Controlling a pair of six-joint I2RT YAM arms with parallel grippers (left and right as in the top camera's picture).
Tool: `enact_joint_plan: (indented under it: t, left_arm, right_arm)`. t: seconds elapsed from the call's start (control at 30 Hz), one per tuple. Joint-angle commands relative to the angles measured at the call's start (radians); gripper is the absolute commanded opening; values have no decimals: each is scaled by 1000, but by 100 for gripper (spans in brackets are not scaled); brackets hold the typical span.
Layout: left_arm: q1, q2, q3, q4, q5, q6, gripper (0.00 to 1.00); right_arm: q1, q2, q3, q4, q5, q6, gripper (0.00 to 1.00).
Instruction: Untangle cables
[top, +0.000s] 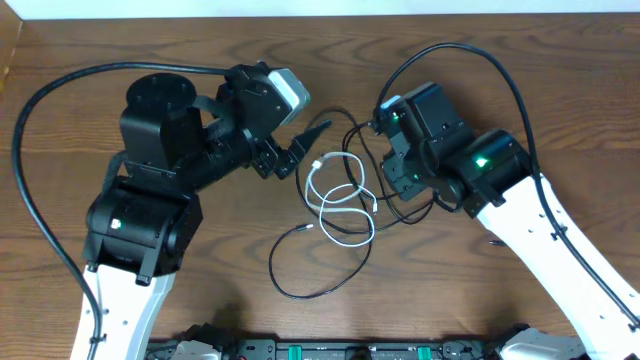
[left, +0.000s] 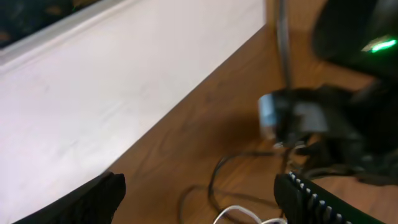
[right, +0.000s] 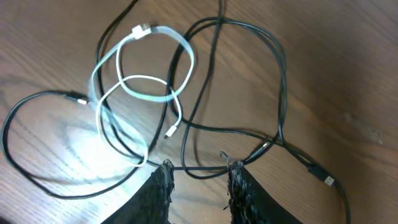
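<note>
**Student:** Fig. 1. What lies where?

**Instructor:** A thin white cord (right: 155, 30), looped twice, and several thin black cords (right: 283, 81) lie interlaced on the brown wooden counter (right: 354, 56). They lie directly beneath and ahead of the right hand (right: 200, 167). One black strand crosses below its fingertips (right: 163, 183). From the left hand (left: 200, 186), the tangle lies ahead and below, and only its near edge shows.

**Student:** And the state of each hand?

**Instructor:** Left: spread wide, with nothing between the fingers. Right: fingers a little apart, with bare wood showing in the gap, so it pinches nothing.

**Student:** The pose?

**Instructor:** The right arm (top: 520, 190) reaches in with its wrist bent down, and its hand points steeply at the counter, well above the cords. The left arm (top: 150, 190) reaches across with its hand tilted shallowly. That hand aims toward the right arm, beside the tangle rather than over it.

**Student:** How should the cords handle?

**Instructor:** By judgement they are light, limp and smooth-jacketed. A pulled strand will likely drag its neighbours wherever they cross, and it may slip through a loose pinch. The plug ends are the stiffest parts and are liable to snag inside loops. A sensible hold is a free run of strand close to a plug and clear of crossings. The white plug (right: 171, 130) just ahead of the right hand's fingertips is one such place. The other hand can pin the rest.
</note>
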Motion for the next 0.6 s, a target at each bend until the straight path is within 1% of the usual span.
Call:
enact_joint_plan:
  t: [0.0,0.07,0.13,0.2,0.33,0.47,0.57]
  left_arm:
    - [-1,5,8,-11,-119,31,82]
    - [-1,5,8,-20,-169,42,82]
    - [2,9,8,-42,-254,85,82]
    - [21,18,7,-49,-335,93,82]
    - [97,39,7,-35,-348,93,82]
    - [179,64,7,-21,-347,93,82]
    - [225,81,7,-25,-335,92,82]
  right_arm:
    - [22,5,-3,-2,-2,6,29]
    - [40,5,-3,-18,0,5,29]
    - [53,5,-9,-34,23,6,30]
    - [55,5,-37,-30,25,6,32]
    - [54,6,-151,24,10,6,35]
    - [61,6,-220,86,2,5,48]
    - [61,7,-265,137,2,-27,69]
